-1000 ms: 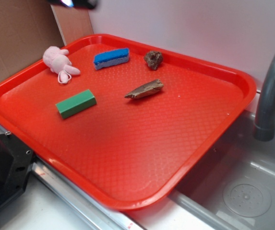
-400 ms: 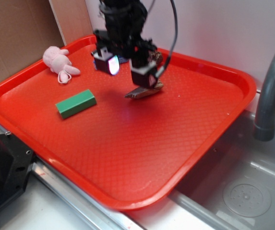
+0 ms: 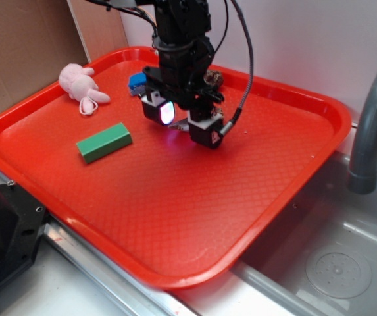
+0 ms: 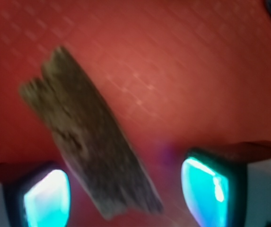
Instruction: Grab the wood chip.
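Observation:
The wood chip (image 4: 88, 137) is a flat, rough brown-grey splinter lying on the red tray (image 4: 182, 56). In the wrist view it runs diagonally from upper left down to between my fingers. My gripper (image 4: 126, 194) is open, with a glowing pad on each side of the chip's lower end and a gap on both sides. In the exterior view my gripper (image 3: 185, 124) hangs low over the middle-back of the tray (image 3: 175, 280) and hides almost all of the chip.
A green block (image 3: 104, 142) lies left of the gripper, a pink plush toy (image 3: 79, 85) at the back left. A blue sponge (image 3: 135, 82) and a dark lump (image 3: 212, 79) peek out behind the arm. A grey faucet (image 3: 372, 125) and sink (image 3: 333, 263) are at the right.
The arm came into view from the top, dropped toward the tray and shifted slightly forward and right. Its open fingers now straddle the chip, which has not moved.

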Robot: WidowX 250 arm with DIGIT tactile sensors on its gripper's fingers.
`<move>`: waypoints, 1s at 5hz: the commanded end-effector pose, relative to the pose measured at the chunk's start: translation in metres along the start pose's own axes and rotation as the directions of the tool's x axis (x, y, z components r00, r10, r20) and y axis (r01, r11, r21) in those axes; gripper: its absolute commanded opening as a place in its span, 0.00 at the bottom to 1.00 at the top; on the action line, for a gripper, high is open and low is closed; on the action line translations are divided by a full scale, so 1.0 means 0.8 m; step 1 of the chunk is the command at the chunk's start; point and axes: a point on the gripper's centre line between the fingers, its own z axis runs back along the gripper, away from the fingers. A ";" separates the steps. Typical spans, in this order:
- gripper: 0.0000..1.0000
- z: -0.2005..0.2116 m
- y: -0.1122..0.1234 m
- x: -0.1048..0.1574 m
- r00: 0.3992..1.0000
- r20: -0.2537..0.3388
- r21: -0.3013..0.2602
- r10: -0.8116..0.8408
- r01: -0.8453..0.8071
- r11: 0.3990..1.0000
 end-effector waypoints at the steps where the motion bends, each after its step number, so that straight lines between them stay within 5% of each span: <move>1: 0.00 0.034 -0.013 -0.003 0.997 0.073 -0.035 -0.022 0.025 0.999; 2: 0.00 0.045 0.001 0.003 0.996 0.081 -0.064 -0.046 0.051 0.997; 4: 0.00 0.125 0.020 -0.027 0.975 0.199 -0.098 -0.103 0.124 0.987; 5: 1.00 0.111 0.007 -0.022 0.931 0.187 -0.089 -0.315 0.335 0.938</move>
